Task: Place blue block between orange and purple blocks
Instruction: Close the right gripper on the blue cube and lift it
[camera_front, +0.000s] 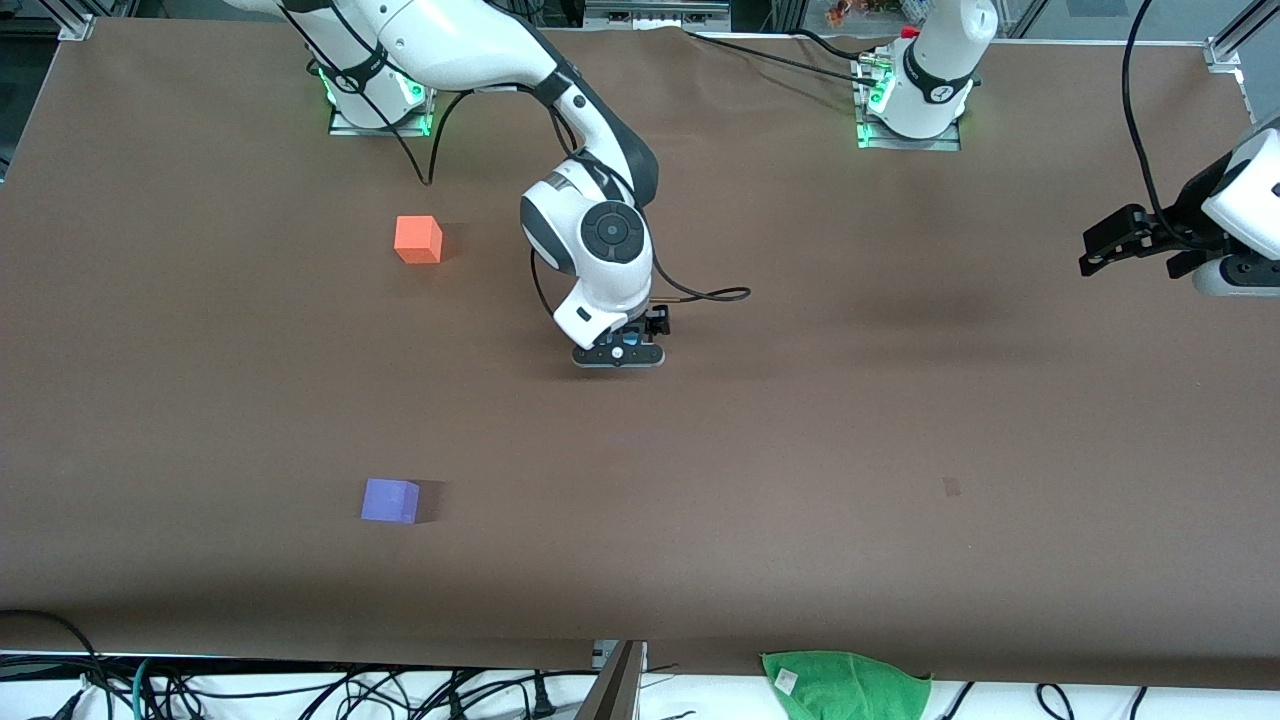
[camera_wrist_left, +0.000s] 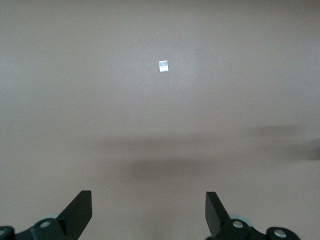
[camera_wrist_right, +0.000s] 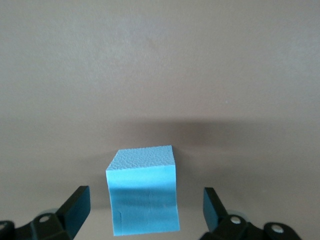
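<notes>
Sky-blue block (camera_wrist_right: 143, 197) sits on brown table (camera_front: 800, 420) mid-table, between spread fingers (camera_wrist_right: 75, 206) of right gripper (camera_front: 618, 354), untouched w/ gaps both sides. Orange block (camera_front: 418, 240) and purple block (camera_front: 390, 500) lie toward right arm's end, well apart, bare cloth between. Left gripper (camera_wrist_left: 148, 212) waits spread high over bare table at left arm's end.

My brown table (camera_front: 800, 450) has an orange block (camera_front: 418, 240), a purple block (camera_front: 390, 500) and a blue block (camera_wrist_right: 143, 197) on it.
</notes>
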